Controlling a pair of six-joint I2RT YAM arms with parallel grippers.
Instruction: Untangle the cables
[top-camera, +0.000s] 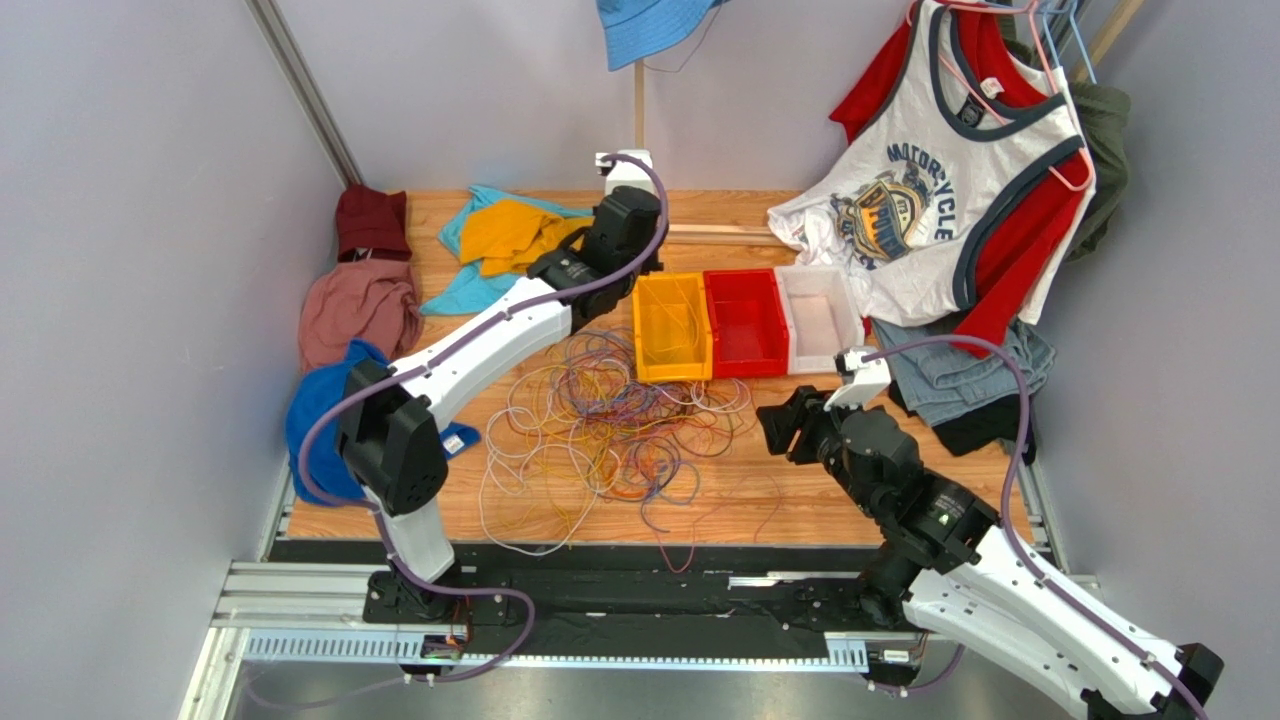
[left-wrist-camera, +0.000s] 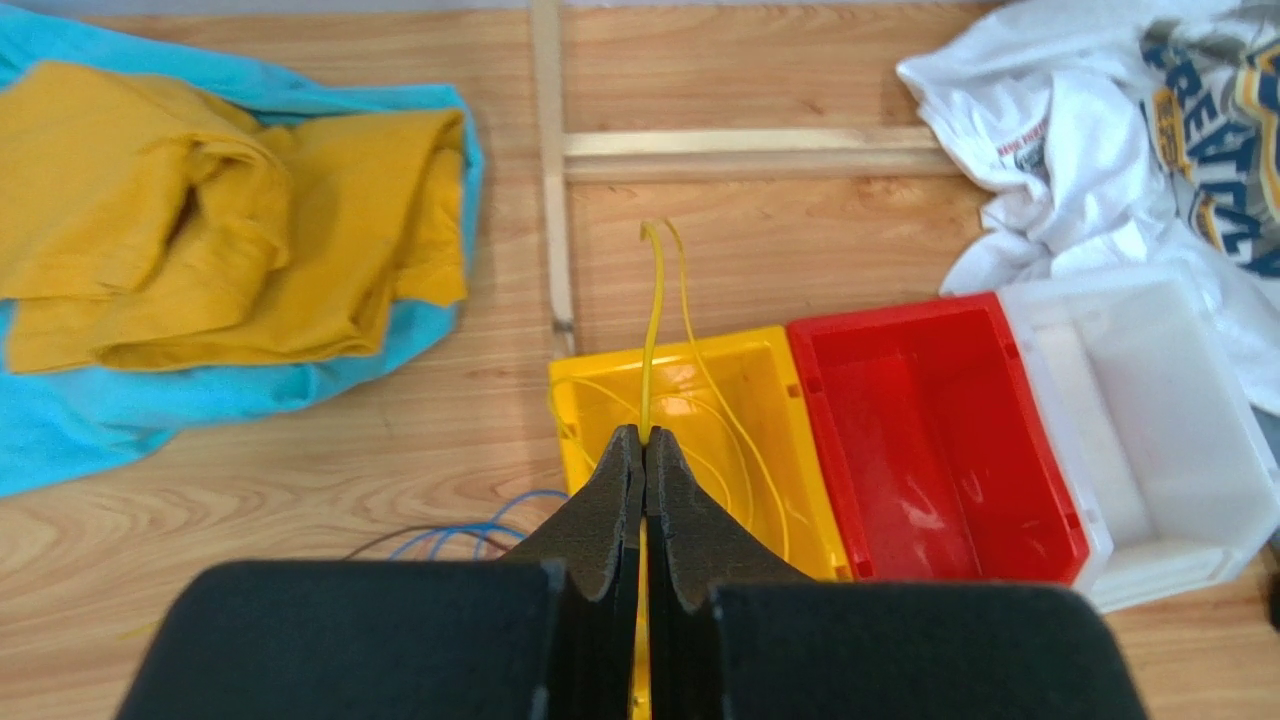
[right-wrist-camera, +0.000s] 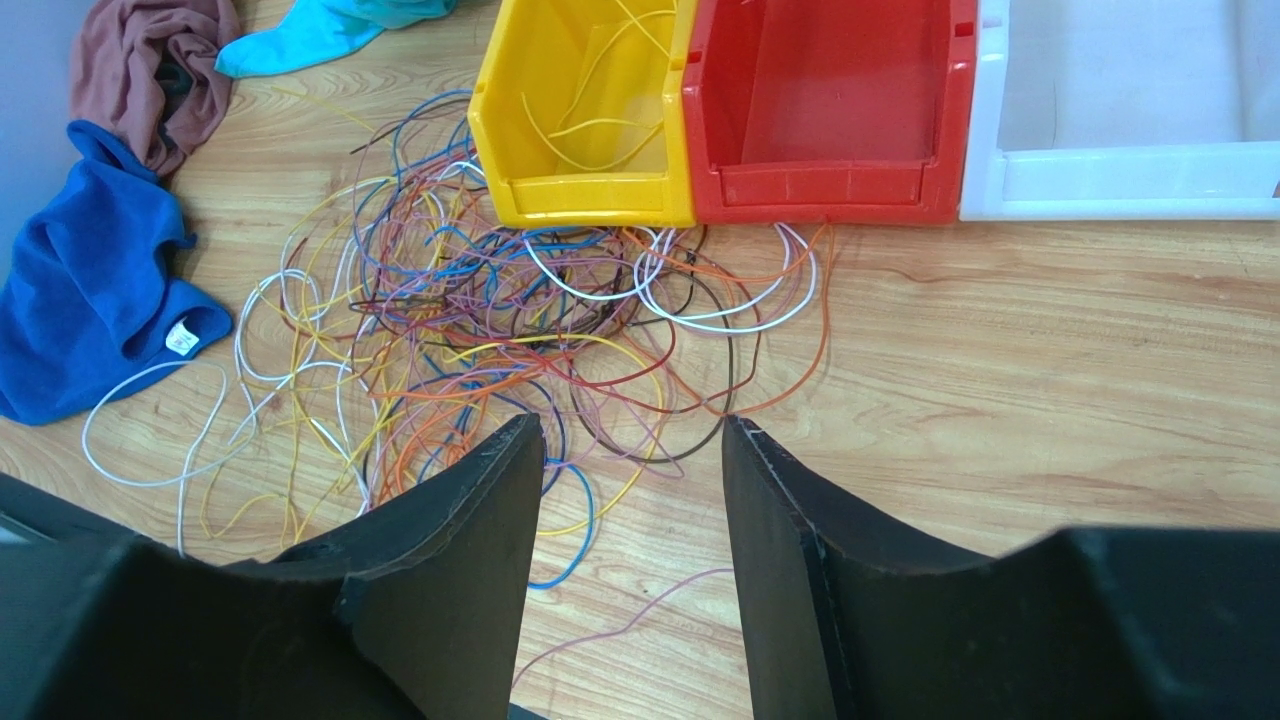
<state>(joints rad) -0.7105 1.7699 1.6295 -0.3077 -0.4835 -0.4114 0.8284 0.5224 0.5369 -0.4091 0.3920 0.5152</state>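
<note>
Between tight-pressed jaws of my left gripper (left-wrist-camera: 643, 444): yellow cable (left-wrist-camera: 652, 323) pinched, ends rising ahead over yellow bin (left-wrist-camera: 594, 371). Jaws of my right gripper (right-wrist-camera: 631, 438) partly open; tangled cables (right-wrist-camera: 451, 315) sprawl on table (right-wrist-camera: 992, 375) just ahead, mostly leftward, reaching bin front.

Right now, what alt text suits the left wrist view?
The left fingers pinch a yellow cable over a yellow bin, with a red bin and a white bin beside it. A yellow cloth lies on turquoise cloth at left.
</note>
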